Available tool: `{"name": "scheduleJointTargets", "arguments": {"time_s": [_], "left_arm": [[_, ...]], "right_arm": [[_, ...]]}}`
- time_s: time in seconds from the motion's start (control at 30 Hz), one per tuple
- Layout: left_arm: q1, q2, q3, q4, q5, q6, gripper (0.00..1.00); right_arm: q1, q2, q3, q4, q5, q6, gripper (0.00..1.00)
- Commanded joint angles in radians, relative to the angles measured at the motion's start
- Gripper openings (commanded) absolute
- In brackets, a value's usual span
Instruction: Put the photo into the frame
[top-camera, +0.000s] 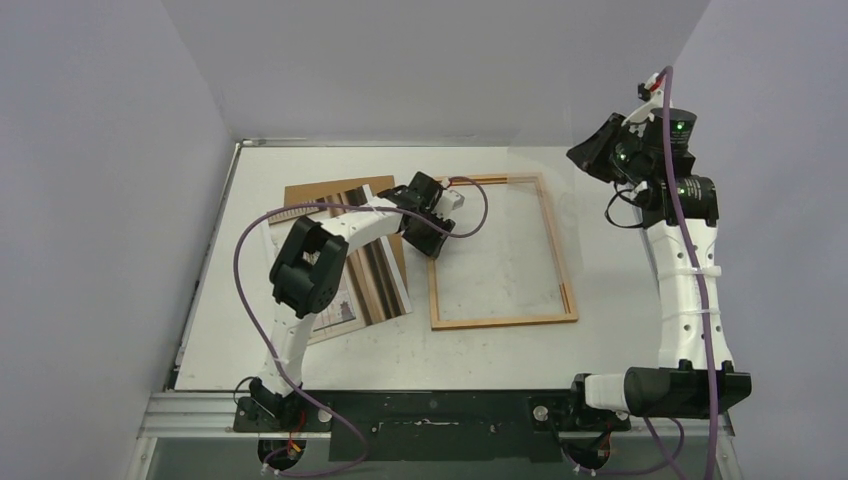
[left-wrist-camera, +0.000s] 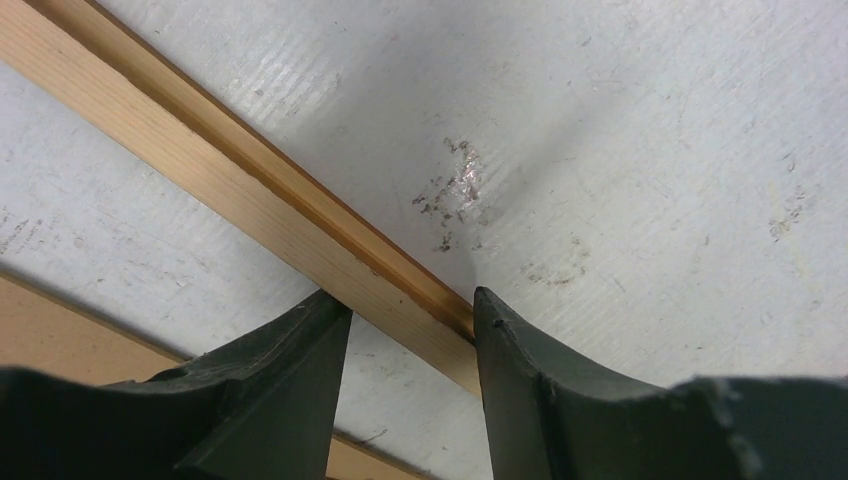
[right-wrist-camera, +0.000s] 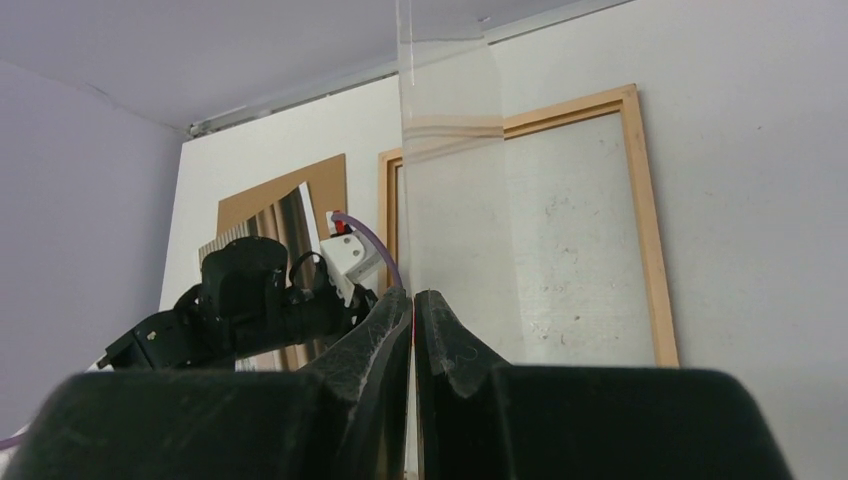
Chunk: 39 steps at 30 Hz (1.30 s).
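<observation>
the photo (top-camera: 378, 280) lies face up on the table (top-camera: 300, 360), just at 9 o'clock of the frame (top-camera: 505, 321). it is thin paper, so i think it is very light, bendy and easy to crease or tear. it lies flat, so it may be hard to get under. its corner at 5 o'clock looks like a good place to lift it.

the frame lies flat in the middle of the table. its wood bars look stiff and thin, good for a pinch.

the left gripper (left-wrist-camera: 410, 315) has one finger on each side of the frame's 9 o'clock bar. they are very close to the wood, but i cannot tell if they squeeze it yet.

the right gripper (right-wrist-camera: 413, 300) is up high at 2 o'clock of the frame, pressed together on a clear pane (right-wrist-camera: 445, 170). the pane is likely slippery and could crack.

a brown board (top-camera: 315, 195) peeks out at 12 o'clock of the photo.

the left arm covers much of the photo. the pane's edges are hard to see, and its top is cut off.
</observation>
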Motion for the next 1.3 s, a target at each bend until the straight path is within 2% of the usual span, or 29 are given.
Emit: {"name": "scheduleJointTargets", "arguments": {"time_s": [0.0,0.63,0.83,0.87,0.93,1.0,1.13,1.27], "left_arm": [[0.016,-0.028,-0.072,0.043,-0.081,0.096,0.47],[0.204,-0.153,-0.274,0.031,-0.150,0.116,0.48],[0.218,-0.230,-0.360,0.054,-0.149,0.147,0.49],[0.222,-0.236,-0.353,0.037,-0.132,0.136,0.52],[0.224,-0.259,-0.333,0.008,-0.074,0.108,0.67],[0.227,-0.296,-0.304,-0.013,-0.007,0.075,0.78],[0.256,-0.372,-0.235,-0.065,0.145,0.019,0.87],[0.333,-0.446,-0.165,-0.108,0.301,-0.024,0.90]], "right_arm": [[-0.004,-0.045,-0.057,0.115,-0.066,0.051,0.05],[0.032,-0.075,-0.154,0.198,-0.109,0.104,0.05],[0.137,-0.058,-0.171,0.231,-0.078,0.123,0.05],[0.157,-0.053,-0.168,0.233,-0.066,0.124,0.05],[0.192,-0.042,-0.162,0.241,-0.051,0.131,0.05],[0.213,-0.033,-0.152,0.247,-0.048,0.138,0.05],[0.240,-0.028,-0.134,0.261,-0.051,0.160,0.05],[0.289,-0.020,-0.129,0.301,-0.058,0.197,0.05]]}}
